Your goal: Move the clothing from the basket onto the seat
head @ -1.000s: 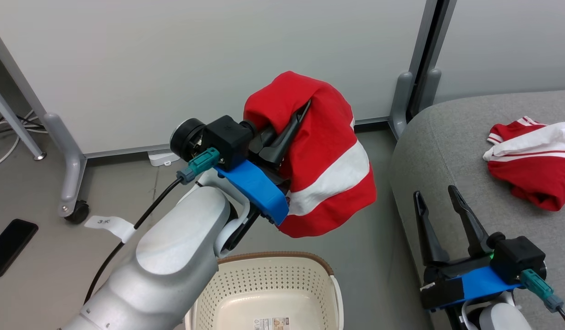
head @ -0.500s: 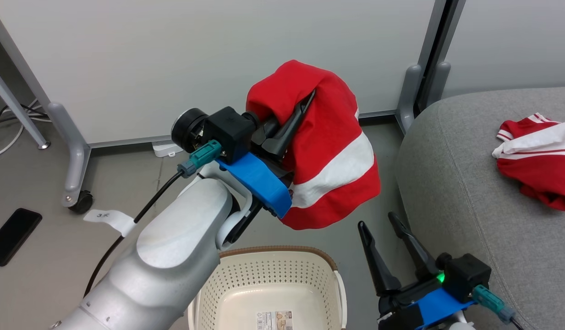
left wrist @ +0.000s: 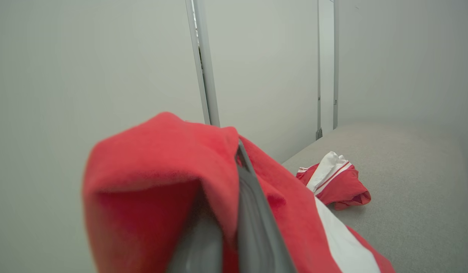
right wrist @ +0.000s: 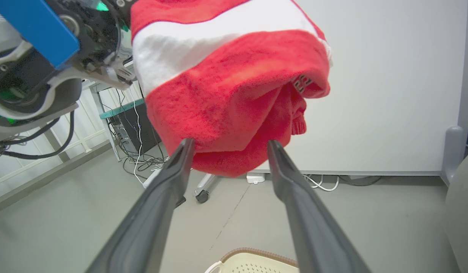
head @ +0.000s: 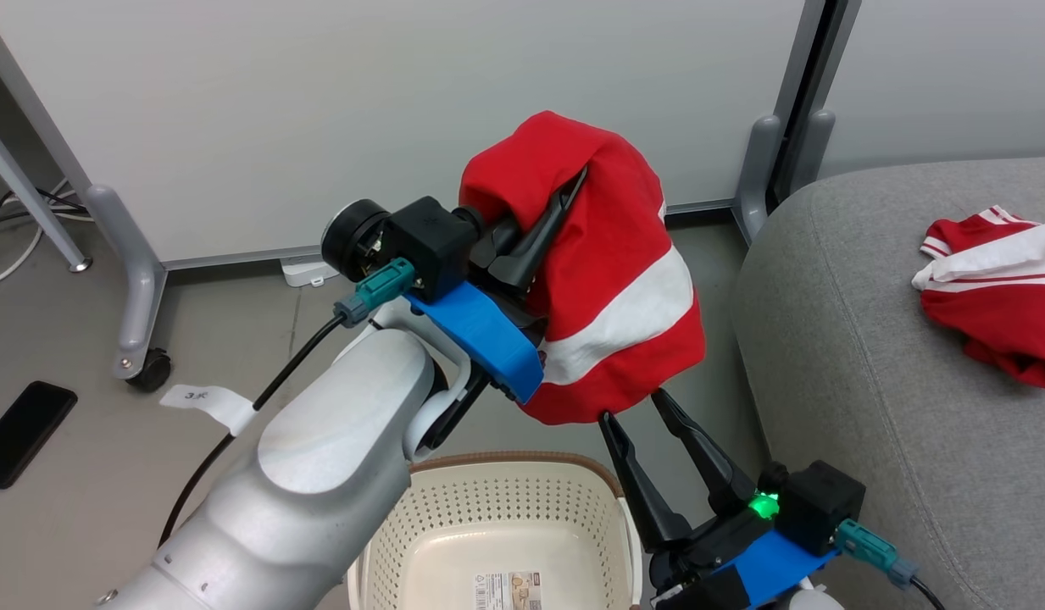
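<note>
The left pincer (head: 564, 196) hangs high above the floor. Its two long dark fingers are clamped together on a soft bright-red fabric garment (head: 615, 280) with a broad white panel. The cloth drapes over the fingertips and hangs down in a bunched lump. The right pincer (head: 632, 408) is spread wide and holds nothing. Its fingertips point up at the lowest fold of that garment, one to either side of it; whether they touch the cloth cannot be told. Below the left forearm, on the grey floor, sits the oval cream-white perforated plastic basket (head: 454, 525) with a brown braided rim, and a printed label shows on its bottom. Near the basket, to its right, is the large grey fabric-upholstered sofa (head: 861, 356). A second red garment (head: 997, 296) with white panels and thin stripes lies crumpled on its seat, well apart from the held one. A black phone (head: 22, 432) lies on the floor at the far left.
</note>
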